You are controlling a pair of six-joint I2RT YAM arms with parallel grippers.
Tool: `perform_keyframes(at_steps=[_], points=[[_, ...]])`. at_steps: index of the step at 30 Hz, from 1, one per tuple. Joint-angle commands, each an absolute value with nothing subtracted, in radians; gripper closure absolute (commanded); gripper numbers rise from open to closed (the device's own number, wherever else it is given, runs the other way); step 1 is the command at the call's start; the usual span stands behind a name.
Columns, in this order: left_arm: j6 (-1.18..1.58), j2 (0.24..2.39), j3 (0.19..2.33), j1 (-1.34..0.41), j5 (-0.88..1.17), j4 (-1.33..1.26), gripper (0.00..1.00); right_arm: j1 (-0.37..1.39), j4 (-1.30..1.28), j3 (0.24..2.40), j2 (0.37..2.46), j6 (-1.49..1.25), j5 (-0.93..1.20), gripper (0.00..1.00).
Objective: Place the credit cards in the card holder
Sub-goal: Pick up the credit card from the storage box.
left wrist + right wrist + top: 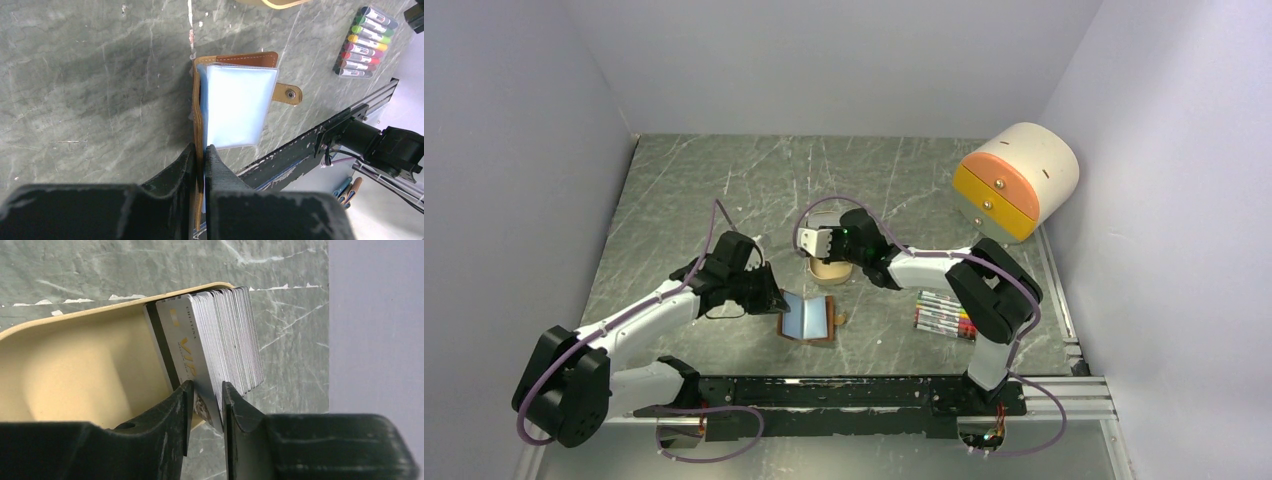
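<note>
Left gripper (201, 152): jaws pinched together on the near leather edge of the card holder (250, 59), one finger on each side of the cover. Card holder open on the table (75, 100), clear sleeve facing up and pale blue-white inside, snap tab sticking out to one side.

Right gripper (206, 400): jaws narrowed, straddling the front few credit cards (225, 335) of the stack, silver VIP card in the gap. Can't tell if the pads actually bite.

Stack standing on edge in a cream tray (75, 365), up against its rim. Marker pack (362, 42) on the table, well apart from the holder.
</note>
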State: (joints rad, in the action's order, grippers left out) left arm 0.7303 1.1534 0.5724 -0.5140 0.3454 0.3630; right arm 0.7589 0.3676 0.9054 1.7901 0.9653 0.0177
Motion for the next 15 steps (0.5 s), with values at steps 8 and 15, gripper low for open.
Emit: perform_keyframes(at_steps=[8, 15], points=[[0.745, 1.130, 0.562, -0.511, 0.369, 0.329, 0.91, 0.753, 0.285, 0.953, 1.743, 0.939, 0.042, 0.82], [0.747, 1.136, 0.559, -0.510, 0.377, 0.318, 0.91, 0.753, 0.262, 0.941, 1.717, 0.932, 0.052, 0.80]])
